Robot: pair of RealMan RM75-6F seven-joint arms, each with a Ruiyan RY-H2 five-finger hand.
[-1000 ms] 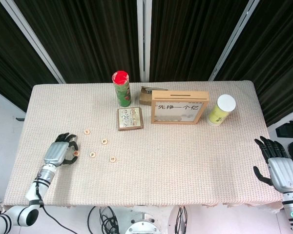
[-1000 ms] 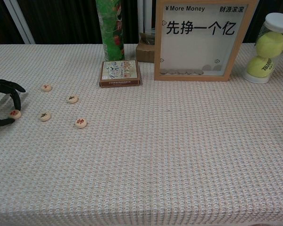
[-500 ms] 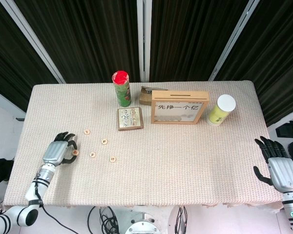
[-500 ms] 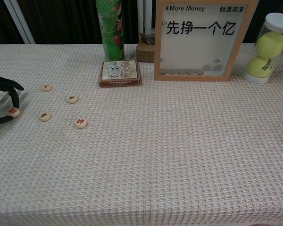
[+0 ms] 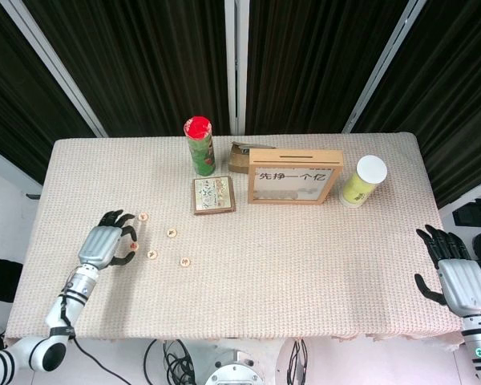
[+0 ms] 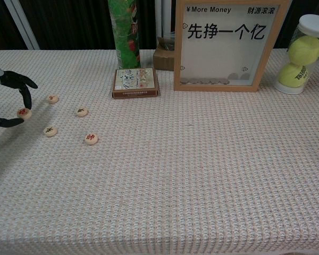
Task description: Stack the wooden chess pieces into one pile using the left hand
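Since the earlier frames, left robot hand [image 6: 5,98] has lifted off the bench [image 5: 305,257] and shifted toward the loose pieces, carrying the red-marked chess piece [image 6: 24,112] pinched between thumb and fingertips. Held piece: clear of the cloth, casting a shadow below, just short of the nearest loose piece. Loose chess pieces, flat on the cloth to the right of that hand: far-left piece [image 6: 53,99], just beyond the fingertips; middle piece [image 6: 82,111]; near-left piece [image 6: 51,131], below and right of the held one; red-character piece [image 6: 91,138], farthest from the hand. All four lie apart from one another, none stacked. Right robot hand [image 5: 457,273]: at the bench's right front edge, fingers spread, holding nothing, well apart from the pieces. Other items along the back of the bench: green canister with red lid [image 5: 200,146], small cardboard box [image 5: 239,157], card box [image 6: 135,82], wooden framed coin box [image 6: 225,45], tube of tennis balls [image 6: 303,53].
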